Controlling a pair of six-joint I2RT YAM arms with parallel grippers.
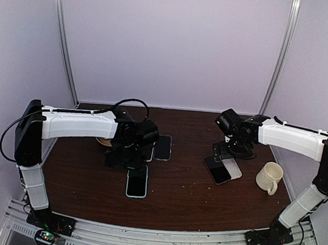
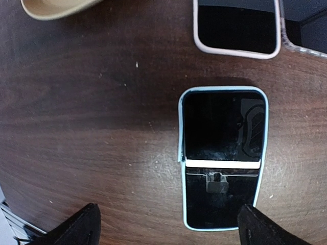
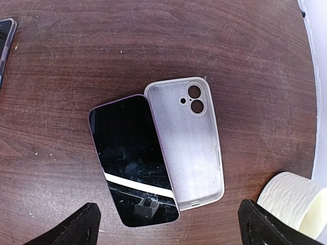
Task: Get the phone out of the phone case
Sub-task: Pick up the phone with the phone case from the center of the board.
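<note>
Closest to the near edge of the dark wooden table (image 1: 79, 189), left of centre, the black phone in its light-blue soft case (image 2: 222, 158) lies flat, face up and fully seated. The left hand (image 2: 168, 230) hangs over it, fingers wide apart and empty. The hand sits off-centre toward one long side, so a straight close would likely shove the phone sideways or skid off its rim. Bare wood lies nearward and toward the left edge. Toward the right edge, the right hand (image 3: 168, 229), also spread and empty, hovers over a bare black phone (image 3: 133, 158) lying against an empty pale-grey case (image 3: 186, 143), seemingly already separated. A cream ribbed mug (image 3: 294, 201) stands near. Farther back, a pink-rimmed cased phone (image 2: 237, 28) and a clear-rimmed dark one (image 2: 306, 30) would block any push away.
</note>
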